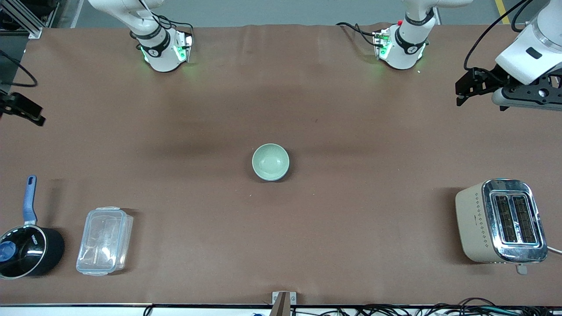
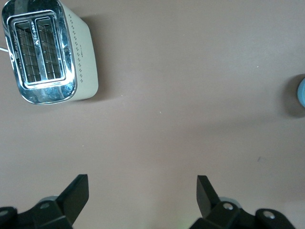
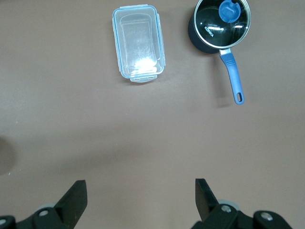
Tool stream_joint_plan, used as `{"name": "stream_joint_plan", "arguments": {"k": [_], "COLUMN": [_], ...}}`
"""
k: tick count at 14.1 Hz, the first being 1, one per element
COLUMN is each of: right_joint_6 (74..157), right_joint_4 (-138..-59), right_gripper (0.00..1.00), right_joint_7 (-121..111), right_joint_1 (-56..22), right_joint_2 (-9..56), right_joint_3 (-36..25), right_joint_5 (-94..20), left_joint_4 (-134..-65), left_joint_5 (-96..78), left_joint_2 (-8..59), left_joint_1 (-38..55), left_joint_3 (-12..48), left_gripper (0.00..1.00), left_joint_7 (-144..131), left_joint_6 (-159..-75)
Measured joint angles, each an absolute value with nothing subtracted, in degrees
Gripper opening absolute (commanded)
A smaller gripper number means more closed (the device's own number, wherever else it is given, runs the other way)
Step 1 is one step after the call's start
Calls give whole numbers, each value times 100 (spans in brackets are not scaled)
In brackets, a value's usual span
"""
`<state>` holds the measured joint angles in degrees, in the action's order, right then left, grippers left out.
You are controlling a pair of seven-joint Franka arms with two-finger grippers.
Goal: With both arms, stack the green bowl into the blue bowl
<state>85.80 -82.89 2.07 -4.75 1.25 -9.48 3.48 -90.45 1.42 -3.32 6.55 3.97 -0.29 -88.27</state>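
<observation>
Green bowl (image 1: 270, 162) front view only

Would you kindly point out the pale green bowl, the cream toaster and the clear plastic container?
Pale sage-green round bowl (image 1: 270, 161), front view, glossy inside.
Cream toaster with chrome top (image 1: 470, 219), front view, cream side wall.
Clear plastic lidded container (image 3: 138, 43), right wrist view, lid centre.

toaster (image 1: 500, 221) – cream, chrome top | saucepan (image 1: 28, 251) – lidded, seemingly | clear container (image 1: 104, 240)
</observation>
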Motion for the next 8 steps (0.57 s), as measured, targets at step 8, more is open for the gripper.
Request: {"name": "stream_joint_plan", "arguments": {"k": [8], "right_joint_6": [8550], "right_joint_4": [-8247], "right_gripper": [100], "right_joint_7": [93], "right_joint_1": [-539], "right_joint_2": [146], "right_joint_3": [-1006], "right_joint_5": [196], "left_joint_4": [-9035], "left_joint_5": [-17], "left_joint_2": [-253], "left_joint_1": [617], "left_joint_3": [381], "left_gripper": [100], "left_joint_7": [-246], "left_joint_6": [-8742]}}
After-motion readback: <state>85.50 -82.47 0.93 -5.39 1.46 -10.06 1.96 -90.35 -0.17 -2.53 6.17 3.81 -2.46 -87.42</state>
